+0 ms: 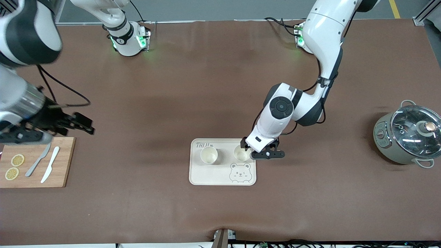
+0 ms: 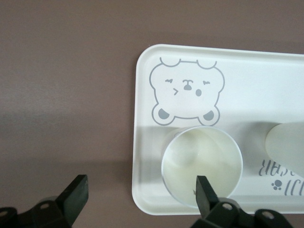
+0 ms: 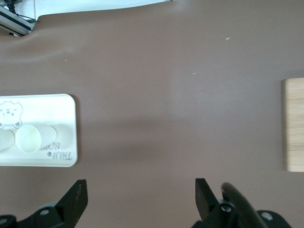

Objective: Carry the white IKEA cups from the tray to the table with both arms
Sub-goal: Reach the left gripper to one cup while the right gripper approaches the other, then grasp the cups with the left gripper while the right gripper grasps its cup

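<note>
So the left arm's black two-finger gripper hangs spread wide over the cream rounded-corner bear tray, one finger dipping at the rim of the smooth tapered cream-white cup sitting at the tray's 1 o'clock, looks lined up for a rim pinch. The other cream-white cup is at 11 o'clock. The right gripper moves quickly, released, above the matte brown table near the bamboo cutting board.

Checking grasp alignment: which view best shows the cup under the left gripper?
The left wrist view: the cup sits at the bottom centre, rim between open fingers. The front view has the left gripper partly covering it. The right wrist view shows it tiny.
</note>
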You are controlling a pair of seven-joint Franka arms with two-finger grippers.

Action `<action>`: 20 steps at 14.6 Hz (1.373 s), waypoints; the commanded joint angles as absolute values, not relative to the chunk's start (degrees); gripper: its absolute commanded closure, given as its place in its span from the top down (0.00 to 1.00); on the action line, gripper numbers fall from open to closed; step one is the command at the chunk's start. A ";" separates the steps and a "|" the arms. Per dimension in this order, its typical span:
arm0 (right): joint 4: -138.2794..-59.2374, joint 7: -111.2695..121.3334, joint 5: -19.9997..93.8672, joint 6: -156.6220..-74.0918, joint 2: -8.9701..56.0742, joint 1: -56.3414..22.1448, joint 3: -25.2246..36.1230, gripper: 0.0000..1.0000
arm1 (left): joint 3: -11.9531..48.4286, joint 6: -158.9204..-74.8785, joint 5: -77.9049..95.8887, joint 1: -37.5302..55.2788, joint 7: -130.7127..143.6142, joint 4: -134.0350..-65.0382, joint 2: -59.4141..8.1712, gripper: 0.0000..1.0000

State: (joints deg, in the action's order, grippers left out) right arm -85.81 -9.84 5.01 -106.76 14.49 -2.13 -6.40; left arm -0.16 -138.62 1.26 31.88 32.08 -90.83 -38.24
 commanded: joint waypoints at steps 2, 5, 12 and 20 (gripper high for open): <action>-84.29 -17.65 5.19 -109.06 17.13 -6.93 -5.98 1.00 | -0.79 -141.06 -0.44 32.87 33.84 -90.62 -39.99 1.00; -84.20 -19.07 5.19 -111.26 19.41 -9.48 -5.98 1.00 | -0.88 -141.85 -0.44 32.96 33.84 -90.62 -40.95 1.00; -84.11 -31.45 0.54 -116.63 25.83 -17.31 -5.89 1.00 | -0.97 -142.73 -0.26 33.05 34.28 -89.83 -42.98 1.00; -77.97 -37.61 0.17 -117.33 37.08 -23.38 -5.89 1.00 | -0.97 -142.91 -0.44 33.05 35.95 -89.12 -43.24 0.00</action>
State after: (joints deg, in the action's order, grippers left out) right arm -82.32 -35.24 1.02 -117.93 34.10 -22.12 -6.28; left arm -0.32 -142.43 0.94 32.36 34.13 -90.22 -42.55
